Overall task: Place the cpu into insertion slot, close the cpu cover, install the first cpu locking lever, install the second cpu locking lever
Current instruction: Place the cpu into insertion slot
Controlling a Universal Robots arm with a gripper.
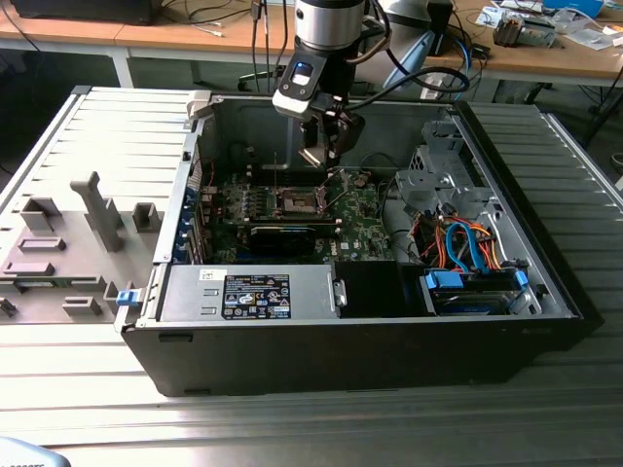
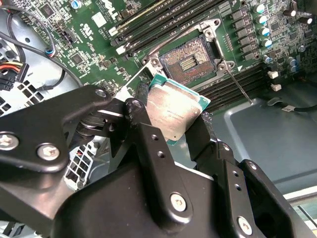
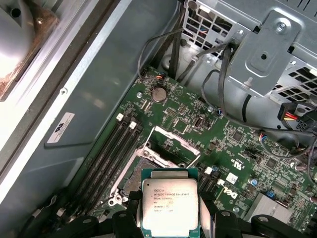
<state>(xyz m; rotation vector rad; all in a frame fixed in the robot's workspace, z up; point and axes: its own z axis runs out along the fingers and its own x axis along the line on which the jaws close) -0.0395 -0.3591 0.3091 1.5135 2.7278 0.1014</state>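
My gripper [image 1: 324, 156] hangs inside the open computer case, above the green motherboard [image 1: 362, 219]. It is shut on the cpu [image 2: 173, 111], a flat square chip with a dull silver top, pinched by its edges between two black fingers [image 2: 143, 124]. In both wrist views the cpu [image 3: 170, 206] hovers clear of the board, just off the insertion slot [image 2: 190, 59], whose dark contact field lies bare. The cpu cover [image 3: 172, 142] stands tilted up at the right side of the insertion slot [image 3: 141, 171]. A thin locking lever [image 2: 238, 85] is swung free beside the socket.
Long memory slots [image 3: 111, 153] run along both sides of the socket. A black card [image 1: 282, 234] lies in front of it, a labelled power supply [image 1: 255, 295] nearer still. A drive cage with blue and orange cables [image 1: 467, 251] fills the exterior view's right. A grey fixture tray [image 1: 68, 243] sits outside the case.
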